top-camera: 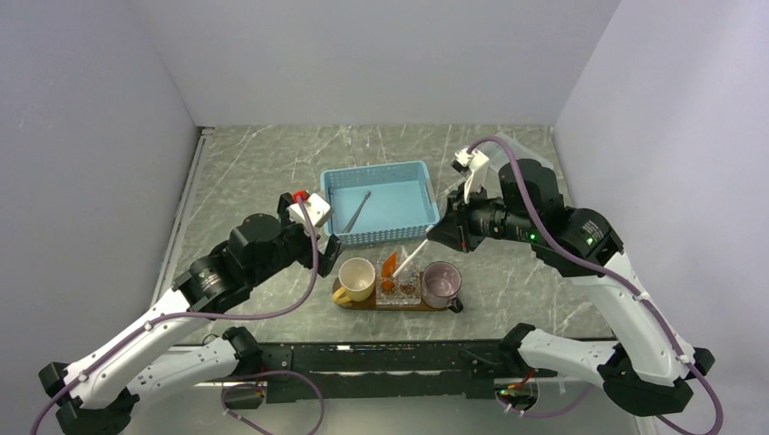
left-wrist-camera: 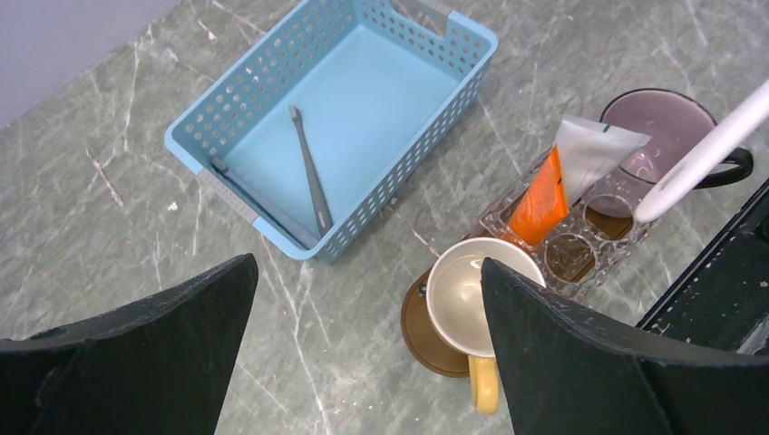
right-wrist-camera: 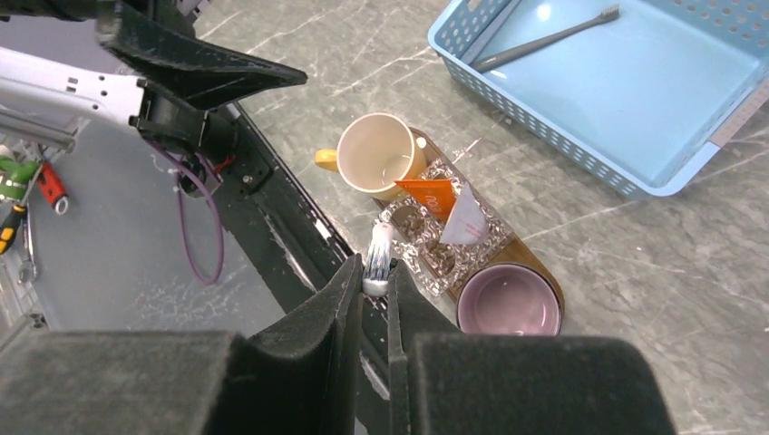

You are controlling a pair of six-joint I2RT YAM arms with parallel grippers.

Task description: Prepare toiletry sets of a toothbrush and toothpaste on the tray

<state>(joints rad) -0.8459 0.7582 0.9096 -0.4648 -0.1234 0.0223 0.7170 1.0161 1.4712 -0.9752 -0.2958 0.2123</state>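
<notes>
- The whitish toothbrush (right-wrist-camera: 379, 243) is being pinched near 1 end by the right gripper (right-wrist-camera: 375, 276), with the jaws pressed together on it. Its free end is being pointed down at the clear compartment box (left-wrist-camera: 573, 246).
- The left gripper (left-wrist-camera: 367, 272) is being held spread wide with nothing in it, above the marble-patterned table (top-camera: 508, 172), between the blue slatted basket (left-wrist-camera: 272, 82) and the cream mug (left-wrist-camera: 472, 288).
- The grey toothbrush (left-wrist-camera: 309, 177) is lying loose and flat on the basket floor.
- The 2 toothpaste tubes, the orange toothpaste (left-wrist-camera: 540, 199) and the white-silver toothpaste (left-wrist-camera: 594, 152), are leaning in the compartment box. The box is sitting on the dark wooden tray (left-wrist-camera: 420, 328), between the cream mug and the purple mug (left-wrist-camera: 655, 136).
- Both brushes are being judged light, stiff, thin and smooth. A grip near an end is likely to let the stick swivel, so a pinch across the handle nearer the middle is being favoured.
- For the grey brush, a pinch from above is being judged best, since its middle lies apart from the basket walls.
- The tubes are being judged light, soft and easily dented. A gentle pinch across the flat faces near the crimped end is being preferred.
- No brand or writing is being made out. A small green mark on the white-silver tube is too small to read.
</notes>
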